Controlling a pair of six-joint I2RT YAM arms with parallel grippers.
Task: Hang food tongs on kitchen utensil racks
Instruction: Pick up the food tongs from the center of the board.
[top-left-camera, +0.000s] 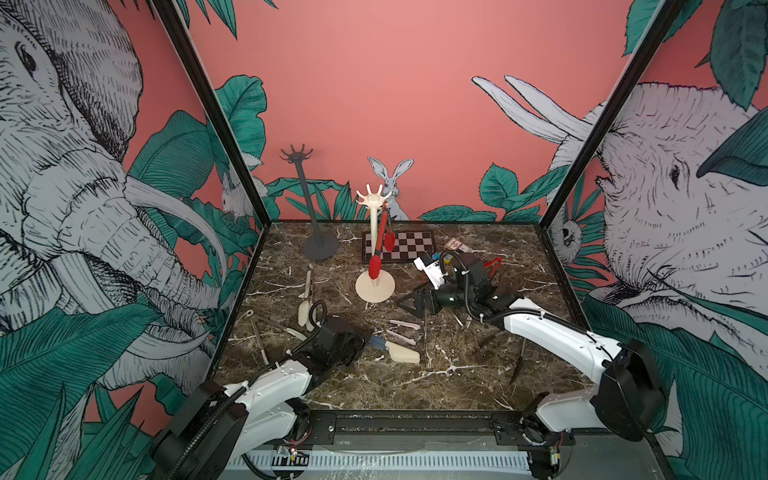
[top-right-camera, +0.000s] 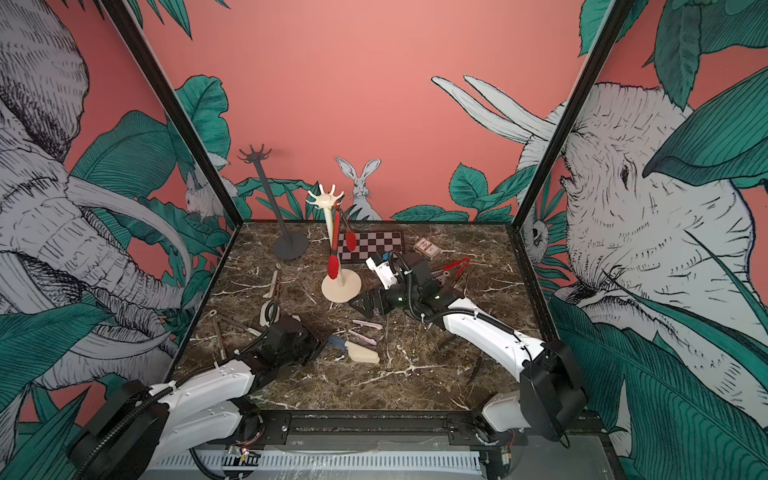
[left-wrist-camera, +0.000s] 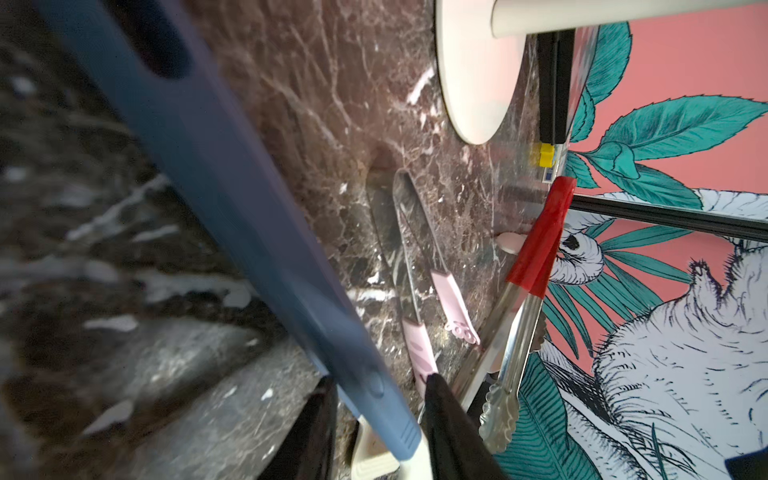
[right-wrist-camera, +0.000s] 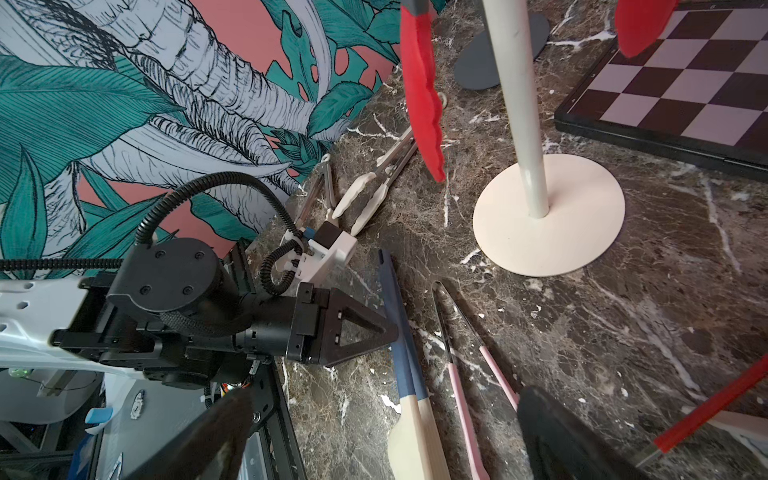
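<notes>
Blue tongs (left-wrist-camera: 232, 199), a smooth matte handle ending in cream tips, lie on the marble table (left-wrist-camera: 332, 104) between your left gripper's (left-wrist-camera: 380, 380) black fingers (left-wrist-camera: 449, 415); whether they pinch cannot be told. Right wrist view: your right gripper (right-wrist-camera: 386, 397) spread wide, empty. Both top views add the cream rack's (top-left-camera: 373, 224) prong crown, red-tipped tongs (top-left-camera: 375, 267) hanging there.

Small red-and-white printed box (top-left-camera: 458, 245): lettering too small to read.
Black-and-white checkered board (right-wrist-camera: 685, 83): edge marks blurred, unreadable.
</notes>
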